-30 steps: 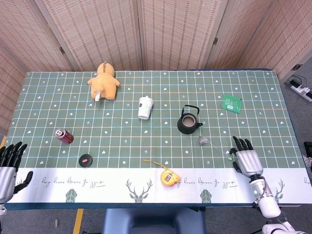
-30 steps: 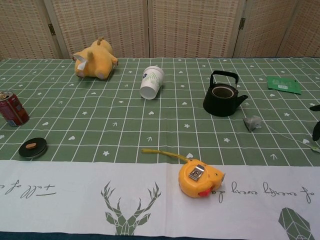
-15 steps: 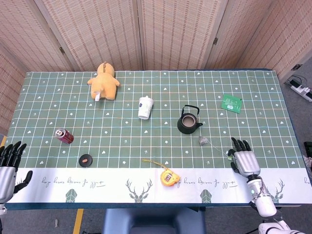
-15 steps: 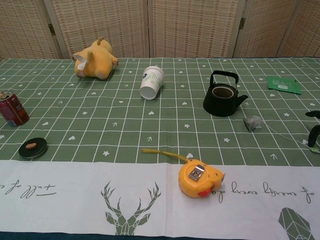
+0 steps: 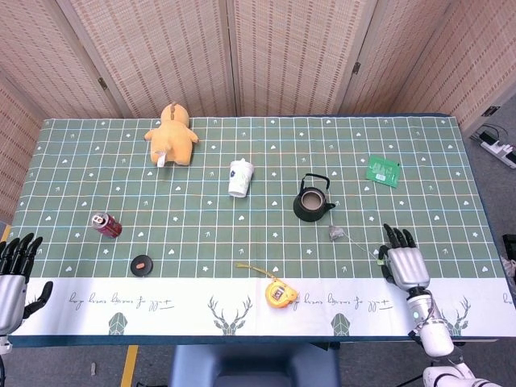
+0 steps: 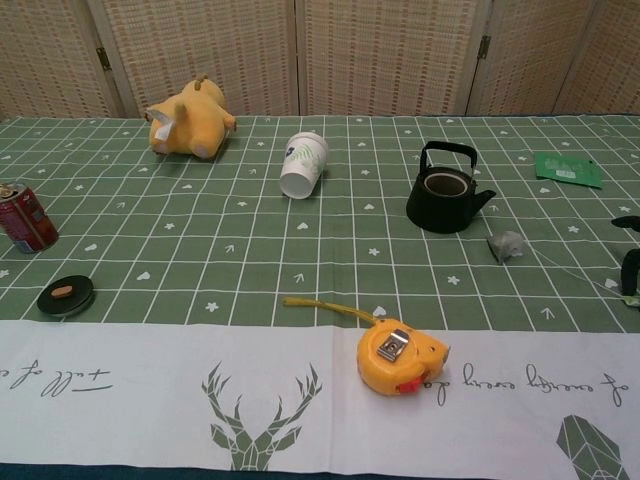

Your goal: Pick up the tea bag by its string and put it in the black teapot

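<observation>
the tea bag (image 5: 336,234) lies flat on the worktop (image 5: 242,266) just in front of the black teapot (image 5: 311,202), toward the right side, and its thin string (image 6: 570,270) trails off toward the right front edge, ending by the right hand (image 5: 405,264). that hand rests low over the front right part of the worktop, back up, fingers spread and pointing away from the front edge, holding nothing that i can see; whether a fingertip touches the end of the string i cannot tell. in the chest view only a couple of dark fingertips (image 6: 628,272) show at the right border. the left hand (image 5: 14,278) sits at the front left corner, fingers also apart and empty. the teapot stands upright with its lid off and handle raised. elsewhere, a plush toy (image 5: 171,135) lies near the back edge, a paper cup (image 5: 239,178) tipped over near the middle, a red can (image 5: 106,225) standing upright toward the left edge, a small black lid (image 5: 142,264) in front of it, a yellow tape measure (image 5: 279,293) by the front edge, and a green packet (image 5: 384,170) toward the back right.
</observation>
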Controlling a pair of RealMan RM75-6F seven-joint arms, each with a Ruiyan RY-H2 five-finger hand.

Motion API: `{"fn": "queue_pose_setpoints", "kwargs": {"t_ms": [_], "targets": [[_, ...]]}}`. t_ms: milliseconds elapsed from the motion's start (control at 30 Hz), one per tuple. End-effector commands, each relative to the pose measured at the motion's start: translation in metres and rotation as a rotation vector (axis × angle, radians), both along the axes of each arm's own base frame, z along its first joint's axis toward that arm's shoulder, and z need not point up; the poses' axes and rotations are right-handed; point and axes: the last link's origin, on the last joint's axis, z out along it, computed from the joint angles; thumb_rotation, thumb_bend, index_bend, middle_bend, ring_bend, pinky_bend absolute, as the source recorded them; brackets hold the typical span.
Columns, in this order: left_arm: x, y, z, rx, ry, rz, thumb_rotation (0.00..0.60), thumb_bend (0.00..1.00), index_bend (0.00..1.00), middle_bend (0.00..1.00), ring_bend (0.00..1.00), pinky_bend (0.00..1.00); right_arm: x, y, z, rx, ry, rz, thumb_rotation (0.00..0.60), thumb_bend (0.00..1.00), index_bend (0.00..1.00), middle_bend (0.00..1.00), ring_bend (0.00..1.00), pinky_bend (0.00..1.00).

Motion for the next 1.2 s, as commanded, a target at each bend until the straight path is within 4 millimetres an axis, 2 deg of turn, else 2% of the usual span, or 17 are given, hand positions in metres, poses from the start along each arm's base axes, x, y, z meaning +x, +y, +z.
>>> {"fn": "queue_pose_setpoints", "kwargs": {"t_ms": [33,467,833,1033,1200], "targets": [[0.0,0.0,0.0,-0.001,-0.001,0.001,0.6,0.34,0.0,0.0,0.0,0.0,0.0,0.0,-0.001,-0.002,0.002,-0.001,0.6,0.44,0.49,0.0,0.0,0.0],[0.0,-0.001,-0.001,-0.013,-0.008,-0.002,0.6,0.34,0.0,0.0,0.0,0.0,-0.002,-0.001,-0.002,-0.02,-0.004,-0.008,0.6,0.44,0.58,0.0,0.0,0.0],[0.001,-0.002,0.001,-0.013,-0.015,-0.014,0.6,0.34,0.0,0.0,0.0,0.0,0.0,-0.004,0.0,-0.034,-0.005,0.001,0.6,0.44,0.61,0.0,0.0,0.0],[0.0,-0.001,0.0,-0.018,-0.011,-0.009,0.6,0.34,0.0,0.0,0.0,0.0,0.021,-0.009,0.025,-0.113,-0.044,0.081,0.6,0.44,0.61,0.0,0.0,0.0],[0.0,0.0,-0.001,-0.018,-0.009,-0.005,0.6,0.35,0.0,0.0,0.0,0.0,0.056,-0.021,0.059,-0.189,-0.077,0.156,0.6,0.44,0.61,0.0,0.0,0.0]]}}
